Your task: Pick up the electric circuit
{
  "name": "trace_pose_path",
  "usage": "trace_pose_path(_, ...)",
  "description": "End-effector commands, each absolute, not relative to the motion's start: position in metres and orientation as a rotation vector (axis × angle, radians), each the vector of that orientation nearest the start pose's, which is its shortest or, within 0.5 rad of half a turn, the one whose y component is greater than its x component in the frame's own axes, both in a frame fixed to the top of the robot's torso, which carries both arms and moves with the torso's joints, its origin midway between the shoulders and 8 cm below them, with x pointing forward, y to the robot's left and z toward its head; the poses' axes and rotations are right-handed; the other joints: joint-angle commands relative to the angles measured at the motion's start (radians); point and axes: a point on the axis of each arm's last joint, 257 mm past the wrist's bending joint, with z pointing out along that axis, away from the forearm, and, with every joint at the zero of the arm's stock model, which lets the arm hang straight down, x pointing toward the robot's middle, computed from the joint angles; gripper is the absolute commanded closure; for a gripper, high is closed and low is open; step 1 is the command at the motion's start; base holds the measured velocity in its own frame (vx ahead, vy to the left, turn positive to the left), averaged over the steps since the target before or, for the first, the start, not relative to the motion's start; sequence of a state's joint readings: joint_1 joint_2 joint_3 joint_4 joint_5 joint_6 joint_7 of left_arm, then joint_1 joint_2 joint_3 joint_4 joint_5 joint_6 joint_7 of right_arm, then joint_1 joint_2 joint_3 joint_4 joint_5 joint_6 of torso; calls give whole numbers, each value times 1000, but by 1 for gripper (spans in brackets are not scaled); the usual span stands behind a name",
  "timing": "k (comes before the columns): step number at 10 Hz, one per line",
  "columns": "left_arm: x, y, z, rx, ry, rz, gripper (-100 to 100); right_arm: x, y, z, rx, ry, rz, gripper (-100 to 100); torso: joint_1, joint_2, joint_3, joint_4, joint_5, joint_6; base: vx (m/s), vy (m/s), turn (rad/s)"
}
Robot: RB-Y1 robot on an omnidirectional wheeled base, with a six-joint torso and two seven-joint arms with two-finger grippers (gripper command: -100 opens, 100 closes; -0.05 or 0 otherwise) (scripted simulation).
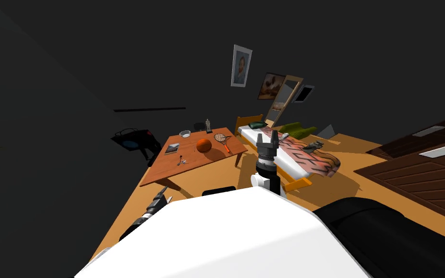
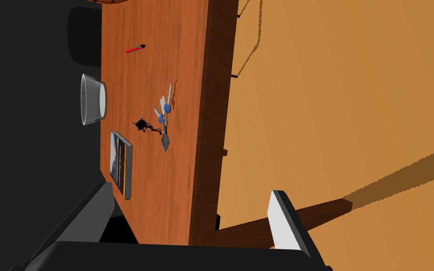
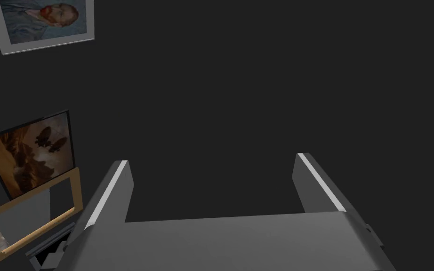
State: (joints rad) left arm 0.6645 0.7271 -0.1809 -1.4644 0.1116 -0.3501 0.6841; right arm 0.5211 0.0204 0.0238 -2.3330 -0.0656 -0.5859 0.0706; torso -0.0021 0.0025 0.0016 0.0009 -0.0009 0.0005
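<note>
Zero grasp made. Small black electric circuit [image 2: 141,124] lying on wooden table [image 2: 183,56] between book [image 2: 121,163] and keys [image 2: 165,117], well apart from left gripper [image 2: 190,190], jaws spread, empty. Right gripper [image 3: 211,159] raised, likewise spread, idle. Remaining by estimate: approach, descend, close, lift.
</note>
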Motion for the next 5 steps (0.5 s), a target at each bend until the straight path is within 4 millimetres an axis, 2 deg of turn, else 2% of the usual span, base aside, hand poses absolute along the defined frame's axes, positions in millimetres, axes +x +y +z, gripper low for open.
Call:
trace_pose_path(1, 223, 444, -439, -1755, 1536, -966, -100, 315, -281, 56, 596, 485, 1314, 0, 0, 0, 0, 0, 0, 0, -4, -45, -144)
trace_pose_path(2, 209, 457, -449, -1783, 1571, -912, -100, 315, -281, 56, 596, 485, 1314, 0, 1, 0, 0, 0, 0, -1, 6, -59, -299)
trace_pose_path(3, 207, 459, -451, -1786, 1572, -904, -100, 315, -281, 56, 596, 485, 1314, 0, 0, -1, 0, 0, 0, 0, 12, -40, -185)
trace_pose_path(4, 199, 468, -457, -1802, 1573, -871, -100, 315, -281, 56, 596, 485, 1314, 0, 1, -1, -1, 0, 0, -1, 9, -13, 2)
trace_pose_path(5, 184, 481, -467, -1826, 1607, -810, -100, 315, -281, 56, 596, 485, 1314, 0, 3, -1, -1, 0, 1, -2, 16, -29, -381)
